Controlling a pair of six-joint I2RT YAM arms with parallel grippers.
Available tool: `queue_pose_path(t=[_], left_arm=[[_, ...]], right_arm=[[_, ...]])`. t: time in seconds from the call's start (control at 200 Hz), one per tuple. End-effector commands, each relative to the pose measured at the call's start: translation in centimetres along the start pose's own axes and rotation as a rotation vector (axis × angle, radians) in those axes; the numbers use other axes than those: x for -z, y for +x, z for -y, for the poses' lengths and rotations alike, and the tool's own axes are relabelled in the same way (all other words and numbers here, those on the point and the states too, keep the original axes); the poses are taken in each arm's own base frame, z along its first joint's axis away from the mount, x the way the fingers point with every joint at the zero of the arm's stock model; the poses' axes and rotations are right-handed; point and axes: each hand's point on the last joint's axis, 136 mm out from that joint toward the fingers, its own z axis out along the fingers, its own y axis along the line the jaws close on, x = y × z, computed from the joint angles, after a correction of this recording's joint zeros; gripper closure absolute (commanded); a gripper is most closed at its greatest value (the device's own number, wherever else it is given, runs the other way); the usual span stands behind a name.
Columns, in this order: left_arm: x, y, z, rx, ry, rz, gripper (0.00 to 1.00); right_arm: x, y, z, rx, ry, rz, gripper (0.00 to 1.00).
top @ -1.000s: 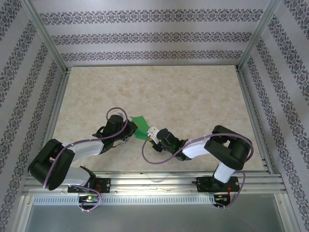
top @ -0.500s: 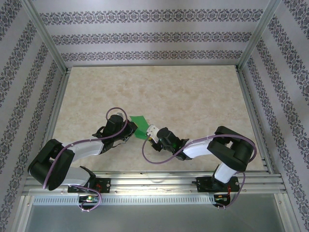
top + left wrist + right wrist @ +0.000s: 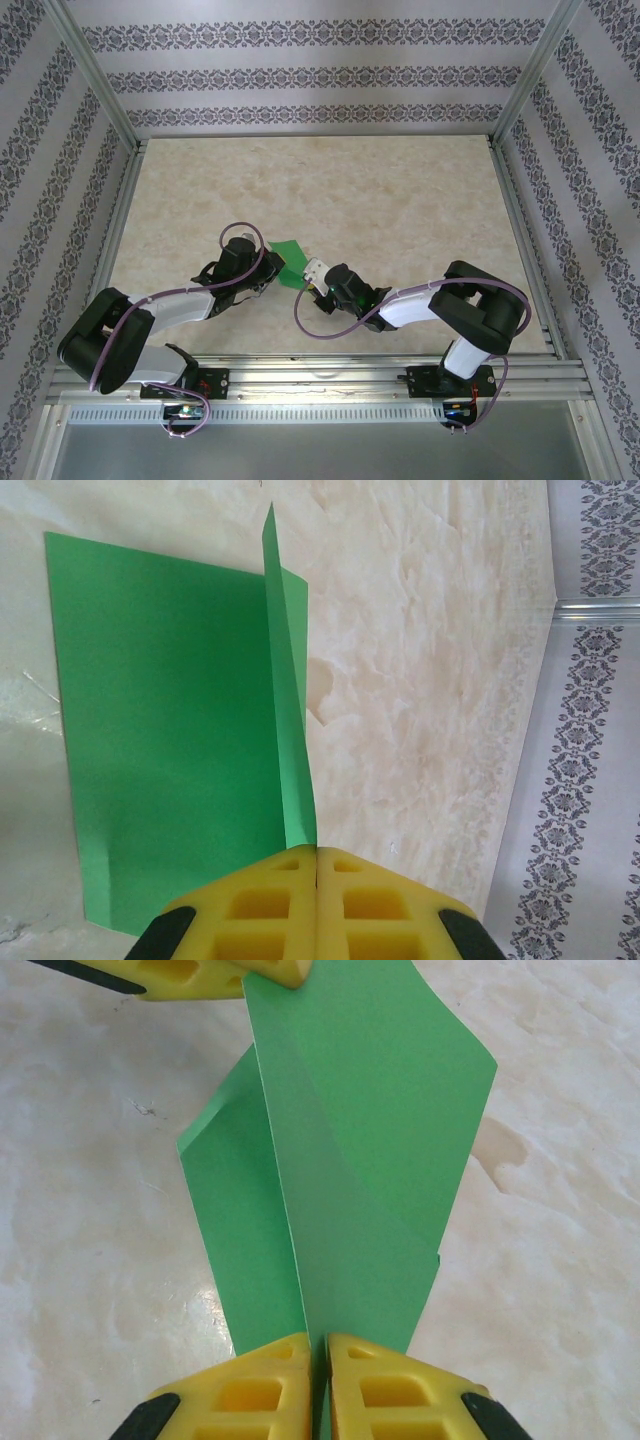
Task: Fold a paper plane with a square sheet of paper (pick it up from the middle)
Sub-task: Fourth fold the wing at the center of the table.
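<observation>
Over the table (image 3: pixel 400 200), left claw (image 3: pixel 316 855) pinching green sheet of paper (image 3: pixel 170 730), right claw (image 3: pixel 320 1345) closing on it

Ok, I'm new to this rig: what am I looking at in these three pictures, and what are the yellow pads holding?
Two robot arms are bolted at the near edge of a beige marbled tabletop. The wide picture looks down from above and behind them; the other two come from a camera on each wrist. The yellow pads are each arm's end effector. The left end effector pinches a thin bright green sheet of paper, partly folded, and the right end effector is closing on it from the opposite end.
</observation>
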Motion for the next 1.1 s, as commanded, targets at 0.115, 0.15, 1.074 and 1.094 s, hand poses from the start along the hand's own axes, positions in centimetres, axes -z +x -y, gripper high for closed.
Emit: queue_pose_path(t=[0.115, 0.15, 1.074, 1.094], left_arm=[[0.4, 0.3, 0.0, 0.003, -0.007, 0.000, 1.00], [0.4, 0.3, 0.1, 0.004, -0.005, 0.000, 1.00], [3.9, -1.3, -1.1, -0.030, -0.070, 0.113, 0.62], [3.9, -1.2, -1.1, -0.034, -0.071, 0.109, 0.62]], right_arm=[[-0.4, 0.1, 0.0, -0.027, -0.003, -0.013, 0.89], [-0.4, 0.1, 0.1, -0.029, -0.001, -0.012, 0.90], [-1.4, -0.7, -0.7, -0.612, -0.339, -0.077, 1.00], [-1.4, -0.8, -0.6, -0.634, -0.351, -0.082, 1.00]])
